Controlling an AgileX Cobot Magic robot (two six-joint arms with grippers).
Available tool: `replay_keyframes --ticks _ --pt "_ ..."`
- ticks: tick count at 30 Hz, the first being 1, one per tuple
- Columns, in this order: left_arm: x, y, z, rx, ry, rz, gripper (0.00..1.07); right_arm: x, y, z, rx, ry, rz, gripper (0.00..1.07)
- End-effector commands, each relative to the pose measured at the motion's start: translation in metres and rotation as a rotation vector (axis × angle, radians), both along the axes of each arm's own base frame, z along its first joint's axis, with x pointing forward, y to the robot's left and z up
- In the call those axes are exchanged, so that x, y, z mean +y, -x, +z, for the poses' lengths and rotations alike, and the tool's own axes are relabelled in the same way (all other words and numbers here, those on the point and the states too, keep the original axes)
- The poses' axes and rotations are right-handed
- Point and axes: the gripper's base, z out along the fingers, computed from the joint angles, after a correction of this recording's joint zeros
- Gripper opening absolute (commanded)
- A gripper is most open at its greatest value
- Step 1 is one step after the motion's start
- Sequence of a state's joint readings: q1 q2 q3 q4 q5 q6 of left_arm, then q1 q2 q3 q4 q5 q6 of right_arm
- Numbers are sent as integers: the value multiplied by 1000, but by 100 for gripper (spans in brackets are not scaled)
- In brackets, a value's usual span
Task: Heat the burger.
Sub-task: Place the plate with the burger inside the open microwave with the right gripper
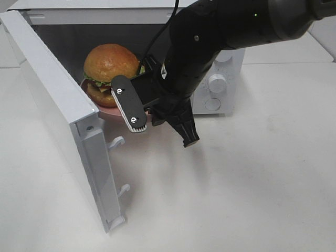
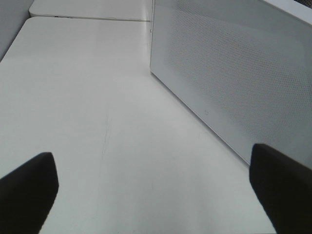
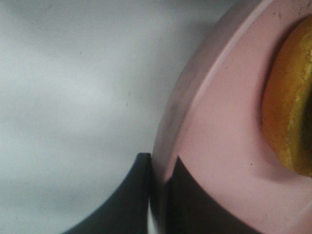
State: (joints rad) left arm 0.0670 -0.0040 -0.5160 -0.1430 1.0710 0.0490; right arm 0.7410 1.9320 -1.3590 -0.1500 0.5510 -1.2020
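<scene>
The burger (image 1: 110, 63), with a glossy brown bun, green lettuce and a dark patty, sits on a pink plate (image 1: 105, 112) in the mouth of the open white microwave (image 1: 227, 79). My right gripper (image 1: 139, 118) reaches in from the right and is shut on the plate's near rim. In the right wrist view its two dark fingers pinch the pink plate (image 3: 219, 146) edge at the right gripper (image 3: 158, 165), with the burger (image 3: 287, 112) close beyond. My left gripper (image 2: 156, 195) is open over bare table, holding nothing, beside the door's perforated outer face (image 2: 234, 73).
The microwave door (image 1: 58, 100) swings out wide to the left, with two hooks on its edge. Two knobs (image 1: 217, 83) sit on the control panel right of the cavity. White table (image 1: 252, 184) stretches in front and to the right.
</scene>
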Motion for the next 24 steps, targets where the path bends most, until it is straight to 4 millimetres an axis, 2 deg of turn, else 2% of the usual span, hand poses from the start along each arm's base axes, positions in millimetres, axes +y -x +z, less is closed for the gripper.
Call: replay_keyframes --ticks 1,16,24 --pt "0 3 0 -19 0 -4 100 5 -12 11 -54 -48 -31 0" --pt "0 3 0 -19 0 -4 100 31 -52 2 -78 -41 -172 1" --pt "0 3 0 -19 0 -4 100 40 -66 1 -103 -51 -222 1"
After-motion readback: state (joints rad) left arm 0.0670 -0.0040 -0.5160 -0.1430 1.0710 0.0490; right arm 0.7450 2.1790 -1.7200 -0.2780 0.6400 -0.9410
